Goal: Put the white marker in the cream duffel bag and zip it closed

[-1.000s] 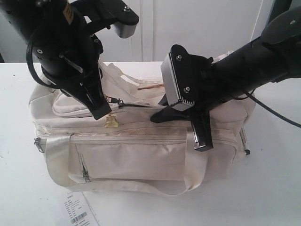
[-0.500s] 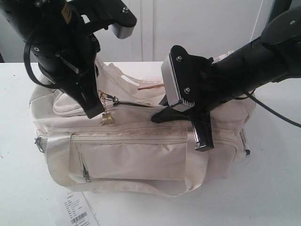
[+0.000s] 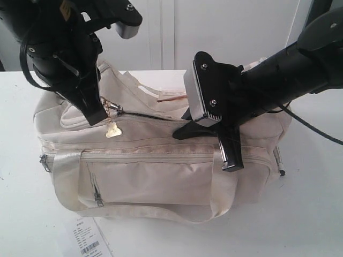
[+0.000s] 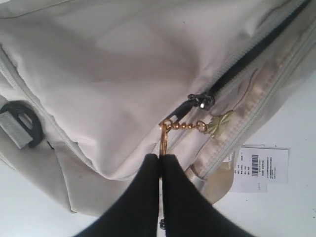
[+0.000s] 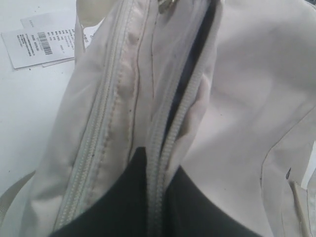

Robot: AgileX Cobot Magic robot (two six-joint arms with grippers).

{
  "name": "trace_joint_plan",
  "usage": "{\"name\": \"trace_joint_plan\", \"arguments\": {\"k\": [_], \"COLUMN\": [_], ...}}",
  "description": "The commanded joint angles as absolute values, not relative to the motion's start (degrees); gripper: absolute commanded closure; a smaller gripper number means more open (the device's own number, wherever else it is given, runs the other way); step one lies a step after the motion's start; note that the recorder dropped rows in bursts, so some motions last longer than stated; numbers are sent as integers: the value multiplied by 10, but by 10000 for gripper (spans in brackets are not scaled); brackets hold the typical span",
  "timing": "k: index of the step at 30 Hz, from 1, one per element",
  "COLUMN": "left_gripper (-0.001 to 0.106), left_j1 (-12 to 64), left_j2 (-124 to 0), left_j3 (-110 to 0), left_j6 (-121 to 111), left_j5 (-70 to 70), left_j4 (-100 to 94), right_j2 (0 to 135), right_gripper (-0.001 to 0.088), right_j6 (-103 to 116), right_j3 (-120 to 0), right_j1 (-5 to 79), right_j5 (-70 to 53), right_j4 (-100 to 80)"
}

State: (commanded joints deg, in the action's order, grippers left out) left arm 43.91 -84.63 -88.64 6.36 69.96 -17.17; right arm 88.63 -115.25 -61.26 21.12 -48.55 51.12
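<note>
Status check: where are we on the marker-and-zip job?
Not done: the top zip is still being opened, and a white marker seems to lie at the right end of the cream duffel bag, though I cannot confirm. In hand: the left gripper pinches the gold zip pull; the right gripper clamps the zip seam. Left: the marker must go in, then a dark gap along the top zip needs closing.

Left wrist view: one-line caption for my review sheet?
Black left gripper pinches the gold chain zip pull of the soft cream fabric duffel bag, its top zip partly open.
</note>
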Motion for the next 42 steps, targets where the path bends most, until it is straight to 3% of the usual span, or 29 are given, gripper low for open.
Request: {"name": "trace_joint_plan", "arguments": {"k": [24, 42], "left_gripper": [1053, 1053], "left_j1": [345, 321], "left_j2": [-846, -846], "left_j3": [-886, -886], "left_j6": [92, 104], "left_j5": [700, 700], "left_j4": [-152, -158], "right_j2": [886, 886], "right_gripper": [868, 868], "right_j6": [-1153, -1153], "right_j3": [-613, -613], "right_j1": [211, 211], "right_j5": [-481, -476], "right_j4": [511, 511]}}
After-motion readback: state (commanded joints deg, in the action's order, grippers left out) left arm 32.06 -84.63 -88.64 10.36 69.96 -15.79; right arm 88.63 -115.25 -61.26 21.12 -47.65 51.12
